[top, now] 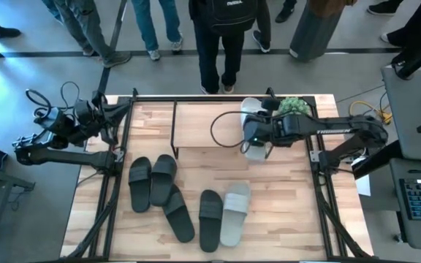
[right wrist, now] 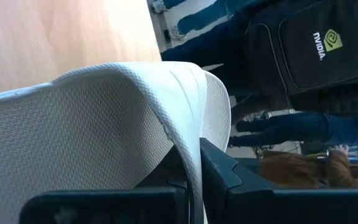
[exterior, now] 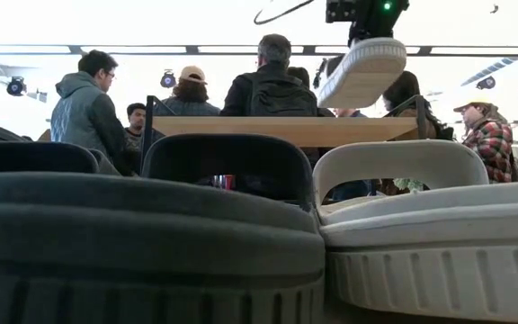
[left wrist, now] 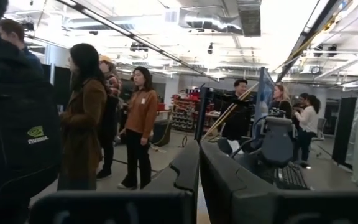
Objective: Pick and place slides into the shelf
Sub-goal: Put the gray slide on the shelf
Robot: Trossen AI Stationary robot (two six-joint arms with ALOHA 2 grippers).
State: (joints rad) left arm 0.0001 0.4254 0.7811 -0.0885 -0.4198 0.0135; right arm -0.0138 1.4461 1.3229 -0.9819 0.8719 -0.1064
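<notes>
My right gripper [top: 254, 136] hangs over the shelf [top: 196, 124] and is shut on a pale grey-white slide [top: 253, 108]. In the low view this slide [exterior: 362, 72] is tilted in the air above the shelf's light wood top board [exterior: 268, 129], with its ridged sole showing. Four black slides [top: 139, 183] [top: 164, 177] [top: 179, 214] [top: 210, 218] and a second pale slide [top: 234, 213] lie flat on the tabletop near its near edge. My left gripper [top: 86, 117] waits, shut, at the table's far left corner. My right gripper pinches a thin edge of the pale slide's textured white strap [right wrist: 188, 134] between its two fingers [right wrist: 225, 174]. It reaches in from the table's right. The slide is lifted clear above the shelf board and tilted, one end lower than the other.
A black frame [top: 174, 98] runs round the table. A green object [top: 294, 106] sits at the shelf's far right end. Several people [top: 221, 44] stand beyond the far edge. In the low view the near slides [exterior: 142, 234] fill the foreground.
</notes>
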